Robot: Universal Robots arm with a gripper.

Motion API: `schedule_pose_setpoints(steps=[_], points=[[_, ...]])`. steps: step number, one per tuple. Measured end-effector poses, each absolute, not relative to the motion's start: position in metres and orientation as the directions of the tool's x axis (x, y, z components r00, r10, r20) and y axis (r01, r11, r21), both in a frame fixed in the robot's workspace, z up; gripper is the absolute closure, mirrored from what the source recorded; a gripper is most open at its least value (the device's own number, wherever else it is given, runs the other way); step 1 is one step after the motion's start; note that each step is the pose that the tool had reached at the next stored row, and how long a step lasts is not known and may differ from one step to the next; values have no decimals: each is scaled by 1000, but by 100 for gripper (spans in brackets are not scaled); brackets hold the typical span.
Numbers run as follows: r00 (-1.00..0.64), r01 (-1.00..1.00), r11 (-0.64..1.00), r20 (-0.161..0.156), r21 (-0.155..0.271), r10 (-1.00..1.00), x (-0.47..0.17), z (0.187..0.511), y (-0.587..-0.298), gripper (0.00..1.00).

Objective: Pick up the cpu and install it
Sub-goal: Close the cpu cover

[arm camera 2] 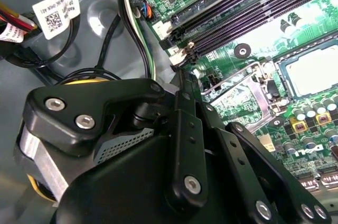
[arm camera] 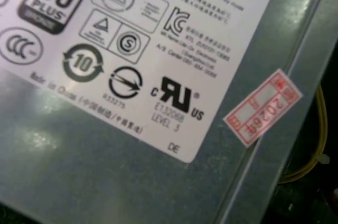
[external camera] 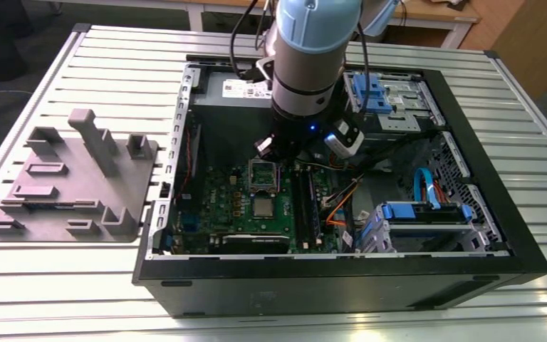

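Hovering your gripper (external camera: 271, 151) over the motherboard (external camera: 226, 206), closed and empty.
Your cpu (external camera: 265, 207) sits flat in its socket, just beside the raised frame (external camera: 263, 175).

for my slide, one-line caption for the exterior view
Robot arm's gripper poised over the green motherboard where the small silvery square cpu lies.

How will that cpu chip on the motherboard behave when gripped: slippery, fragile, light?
The cpu is a small flat square, so probably light and stiff. Its silvery metal top looks smooth, so it may slip under the gripper. It lies flat on the green motherboard, leaving only thin edges to grasp; likely fragile underneath, though that side is hidden.
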State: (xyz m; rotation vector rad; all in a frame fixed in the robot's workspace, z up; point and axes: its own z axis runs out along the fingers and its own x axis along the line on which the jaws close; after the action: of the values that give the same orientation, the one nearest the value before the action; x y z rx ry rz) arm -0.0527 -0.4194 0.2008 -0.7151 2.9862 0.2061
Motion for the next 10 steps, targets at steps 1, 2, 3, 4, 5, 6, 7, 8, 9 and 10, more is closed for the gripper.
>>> schedule_pose_setpoints(steps=[1, 2, 3, 4, 5, 6, 7, 8, 9, 10], points=[[-890, -455, 883, -93, 115, -446, -53, 201, -420, 89], [-890, -455, 883, -93, 115, -446, -53, 201, -420, 89], [-890, -455, 883, -93, 115, -446, -53, 201, -420, 89], [-890, -455, 883, -93, 115, -446, -53, 201, -420, 89], [-890, -455, 883, -93, 114, -446, -53, 201, -420, 89], [-890, -455, 883, -94, 114, -446, -53, 201, -420, 89], [-890, -455, 883, -94, 113, -446, -53, 201, -420, 89], [-890, -455, 883, -95, 113, -446, -53, 201, -421, 89], [-890, -455, 883, -95, 112, -446, -53, 202, -421, 89], [-890, -455, 883, -96, 112, -446, -53, 202, -421, 89]])
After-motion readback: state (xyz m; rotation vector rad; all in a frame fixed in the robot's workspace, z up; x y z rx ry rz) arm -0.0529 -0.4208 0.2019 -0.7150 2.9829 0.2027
